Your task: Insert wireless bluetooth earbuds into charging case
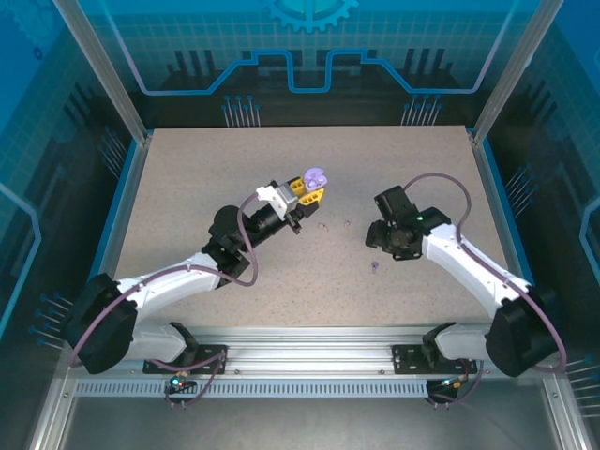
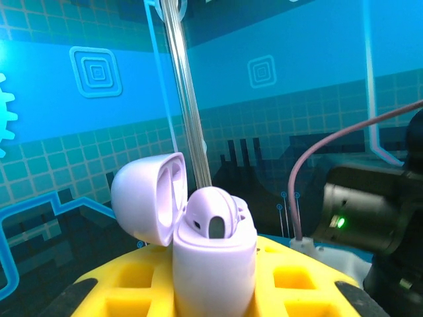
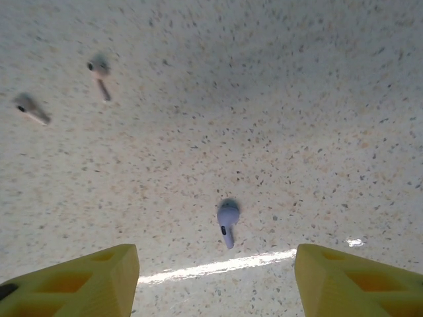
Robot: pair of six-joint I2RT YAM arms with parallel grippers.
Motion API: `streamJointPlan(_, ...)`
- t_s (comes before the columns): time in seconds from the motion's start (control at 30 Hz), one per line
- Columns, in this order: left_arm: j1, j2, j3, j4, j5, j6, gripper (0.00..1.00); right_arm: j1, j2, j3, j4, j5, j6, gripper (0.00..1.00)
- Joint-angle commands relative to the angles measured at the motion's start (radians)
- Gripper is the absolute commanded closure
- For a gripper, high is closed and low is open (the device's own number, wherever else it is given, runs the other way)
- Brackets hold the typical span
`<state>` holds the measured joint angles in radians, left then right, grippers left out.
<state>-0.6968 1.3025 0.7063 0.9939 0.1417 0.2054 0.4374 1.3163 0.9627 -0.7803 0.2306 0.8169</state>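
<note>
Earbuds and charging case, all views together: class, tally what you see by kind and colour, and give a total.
Purple earbuds: 2, the loose purple earbud and the docked purple earbud
Pale pink earbuds: 2, the first pale pink earbud and the second pale pink earbud
Purple charging case: 1
Total: 5

Speckled table (image 1: 187, 187), blue patterned walls (image 1: 56, 112)
</note>
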Motion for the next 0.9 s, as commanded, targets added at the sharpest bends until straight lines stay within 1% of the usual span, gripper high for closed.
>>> streamJointPlan(0.0,-0.005,-0.043,-0.016,0.051,-0.013,0.0,1.0,-0.01,0.051,-0.026,0.027,-0.001,0.036,0.36)
streamJointPlan(0.2,-0.006,-0.06,-0.016,0.051,0.005,-0.005,1.0,-0.009,0.142,-0.01,0.044,-0.008,0.031,0.36)
streamJointPlan(0.57,-0.005,-0.058,-0.008,0.058,0.026,-0.027,1.0,-0.01,0.259,0.014,0.052,-0.008,0.052,0.37)
streamJointPlan(0.73,-0.006,-0.057,-0.007,0.054,0.026,-0.032,1.0,-0.009,0.302,0.014,0.05,-0.003,0.067,0.4)
streamJointPlan(0.87,-0.007,-0.052,-0.006,0.055,0.034,-0.038,1.0,-0.009,0.308,-0.005,0.063,-0.006,0.078,0.45)
